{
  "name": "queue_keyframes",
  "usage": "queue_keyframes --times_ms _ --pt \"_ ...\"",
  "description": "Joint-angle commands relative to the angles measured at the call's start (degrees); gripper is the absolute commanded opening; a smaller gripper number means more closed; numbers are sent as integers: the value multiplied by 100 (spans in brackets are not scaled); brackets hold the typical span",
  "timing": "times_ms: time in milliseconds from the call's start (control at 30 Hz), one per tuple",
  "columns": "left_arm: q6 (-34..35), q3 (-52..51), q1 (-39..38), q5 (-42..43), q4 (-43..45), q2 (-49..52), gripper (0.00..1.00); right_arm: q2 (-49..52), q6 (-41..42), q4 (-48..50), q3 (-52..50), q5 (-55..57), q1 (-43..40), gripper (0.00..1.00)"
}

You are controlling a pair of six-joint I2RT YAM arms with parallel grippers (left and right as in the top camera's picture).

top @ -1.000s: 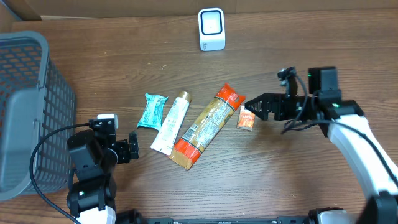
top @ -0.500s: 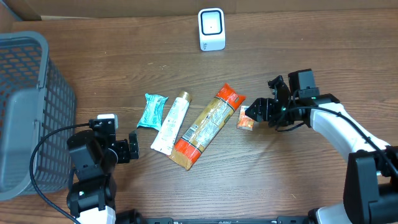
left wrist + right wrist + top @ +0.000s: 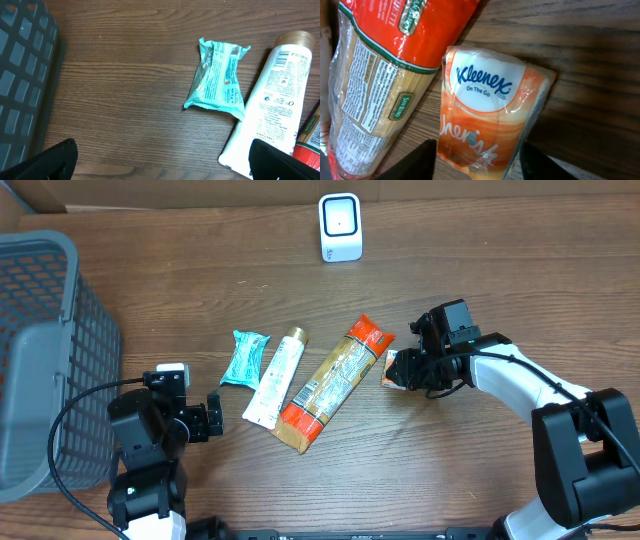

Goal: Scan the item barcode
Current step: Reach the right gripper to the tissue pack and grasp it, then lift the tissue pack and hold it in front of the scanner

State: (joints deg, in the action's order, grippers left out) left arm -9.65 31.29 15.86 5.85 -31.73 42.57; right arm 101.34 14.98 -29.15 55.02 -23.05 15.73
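A small orange and white Kleenex tissue pack [image 3: 395, 370] [image 3: 490, 110] lies flat on the wooden table, beside the red end of a spaghetti bag [image 3: 335, 383] [image 3: 375, 90]. My right gripper [image 3: 402, 368] [image 3: 479, 162] is down over the pack, one finger against each long side of it. The pack's printed front faces up and no barcode shows on it. The white barcode scanner [image 3: 340, 227] stands at the far edge of the table. Near the front left, my left gripper [image 3: 213, 420] [image 3: 162, 160] is open over bare wood and holds nothing.
A white tube with a gold cap [image 3: 275, 378] [image 3: 272, 115] and a teal snack packet [image 3: 245, 358] [image 3: 217, 80] lie left of the spaghetti bag. A grey mesh basket [image 3: 40, 350] [image 3: 25, 75] fills the left edge of the table.
My right arm has turned and lowered over the tissue pack, and its fingers have narrowed onto the pack's sides. The left arm has not moved.
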Motion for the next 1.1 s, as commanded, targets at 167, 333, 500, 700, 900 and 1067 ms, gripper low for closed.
queue_keyframes --times_ms 167,333,500,700,900,1067 --pt "-109 -17 31 83 20 9 100 37 24 37 81 28 -15 45" --pt "-109 -17 31 83 22 9 100 37 2 46 81 31 -15 21" --pt "-109 -17 31 83 22 9 100 37 -26 85 83 31 -15 4" --pt "-109 -17 31 81 22 9 100 -262 -435 50 94 -848 -195 4" --pt "-109 -17 31 81 22 9 100 -1014 -1314 -363 98 -3025 -857 4" --pt "-109 -17 31 83 22 9 100 -1519 -1556 -835 98 -4035 -1309 4"
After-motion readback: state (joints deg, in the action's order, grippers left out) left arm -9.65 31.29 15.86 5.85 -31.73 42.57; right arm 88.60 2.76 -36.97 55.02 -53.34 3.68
